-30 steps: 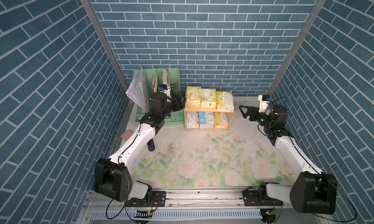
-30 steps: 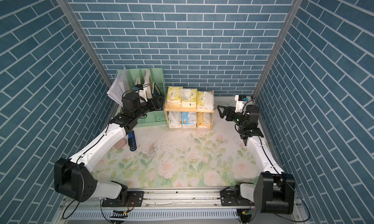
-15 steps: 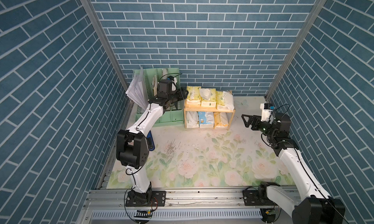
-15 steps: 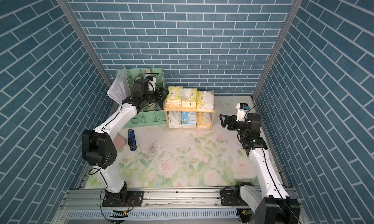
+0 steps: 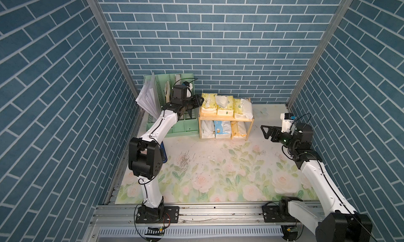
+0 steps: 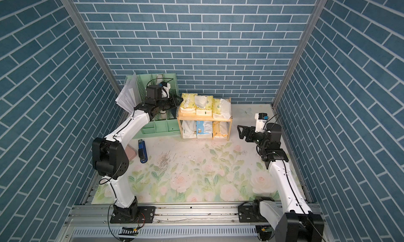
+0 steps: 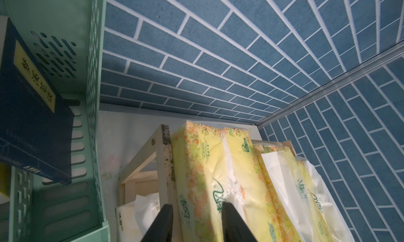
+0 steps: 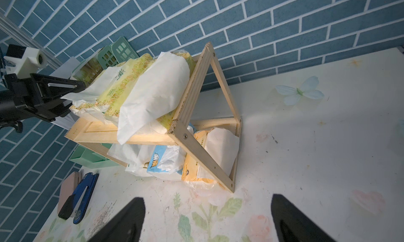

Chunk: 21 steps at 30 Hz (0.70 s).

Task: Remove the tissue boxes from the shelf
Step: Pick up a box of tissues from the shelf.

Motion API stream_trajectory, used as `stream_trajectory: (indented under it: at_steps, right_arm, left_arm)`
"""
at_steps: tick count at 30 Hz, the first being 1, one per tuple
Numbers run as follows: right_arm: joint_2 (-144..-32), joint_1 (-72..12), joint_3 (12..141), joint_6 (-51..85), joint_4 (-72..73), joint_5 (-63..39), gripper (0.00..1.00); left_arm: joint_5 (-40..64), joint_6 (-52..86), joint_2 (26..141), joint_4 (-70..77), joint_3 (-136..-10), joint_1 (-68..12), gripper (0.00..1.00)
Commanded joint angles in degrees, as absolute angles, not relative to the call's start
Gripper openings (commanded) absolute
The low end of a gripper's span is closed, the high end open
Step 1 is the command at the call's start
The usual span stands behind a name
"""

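Booth closed in by blue brick-pattern walls, with a floral mat laid as the floor.

The back wall [image 5: 207, 44], the left side wall [image 5: 54, 103] and the right side wall [image 5: 360, 103] are covered in a teal-blue brick print with pale joints, and are joined at the rear corners by bare metal profiles [image 5: 109, 44]. The floor is formed by a pale mat [image 5: 218, 177], printed with pink roses and green leaves toward the front and left almost plain white at the back, where a blue butterfly [image 5: 261, 112] is printed. Dark scuffs [image 5: 183, 162] are seen on it. An aluminium rail [image 5: 218, 214] is mounted along the front edge. A mint-green file organizer [image 5: 181, 129] is set in the rear left corner.
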<state>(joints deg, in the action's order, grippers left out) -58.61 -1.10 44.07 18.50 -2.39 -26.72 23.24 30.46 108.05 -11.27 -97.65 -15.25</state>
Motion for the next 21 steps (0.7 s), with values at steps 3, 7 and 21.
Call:
stream_trajectory:
  at_steps: [3, 7, 21]
  right_arm:
    - [-58.6, -1.1, 43.8, 16.7, -2.2, -25.9, 0.94]
    - [-58.7, -1.1, 43.6, 16.8, -2.1, -25.8, 0.94]
    - [-59.2, -1.1, 43.4, 17.4, -1.4, -25.8, 0.93]
  left_arm:
    - [24.4, 30.4, 109.7, -10.9, -100.1, -15.2, 0.39]
    - [24.8, 30.5, 110.1, -10.5, -100.3, -15.3, 0.33]
    - [25.4, 30.5, 112.1, -10.5, -100.7, -15.7, 0.28]
